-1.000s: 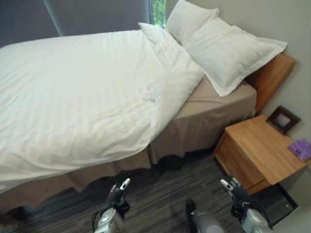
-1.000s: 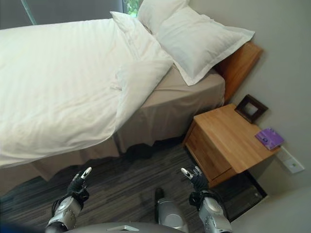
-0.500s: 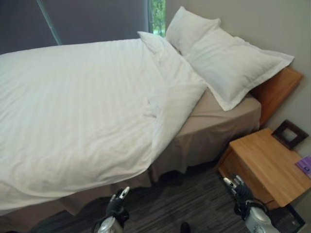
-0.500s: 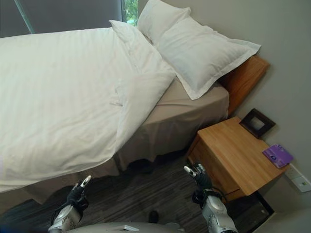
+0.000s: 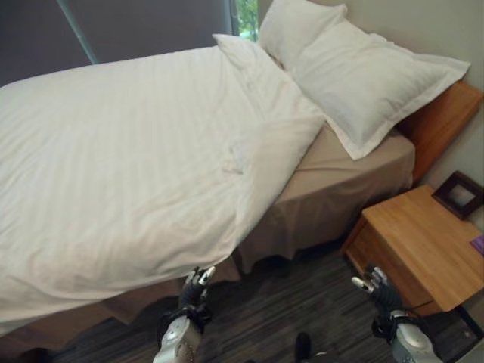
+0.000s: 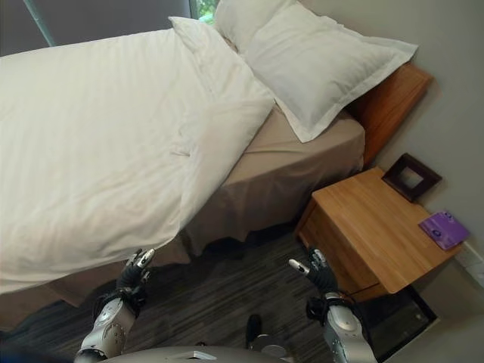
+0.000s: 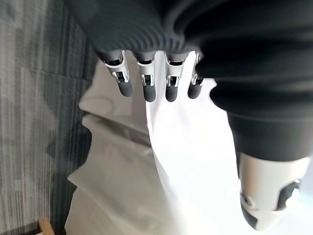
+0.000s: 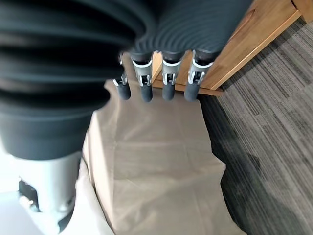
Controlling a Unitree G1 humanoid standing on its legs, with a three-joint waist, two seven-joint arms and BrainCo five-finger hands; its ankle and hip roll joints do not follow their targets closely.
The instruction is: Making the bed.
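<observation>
A white striped duvet (image 5: 128,159) covers most of the bed and hangs over its near side, with one corner folded back near the pillows. Two white pillows (image 5: 363,76) lean at the wooden headboard (image 5: 442,121). Beside them the beige sheet and bed skirt (image 5: 333,197) lie bare. My left hand (image 5: 193,286) hovers open just below the duvet's hanging edge (image 7: 161,161), touching nothing. My right hand (image 5: 380,284) is open too, low above the floor between the bed skirt (image 8: 156,166) and the nightstand (image 5: 420,242).
The wooden nightstand (image 6: 378,227) stands right of the bed with a dark picture frame (image 6: 411,176) and a purple booklet (image 6: 445,228) on it. Dark striped carpet (image 5: 302,302) runs along the near side. A grey curtain (image 5: 136,30) hangs behind the bed.
Both hands have risen towards the bed; the left now sits just under the duvet's hanging edge. The camera has shifted, so the whole scene moved in the picture.
</observation>
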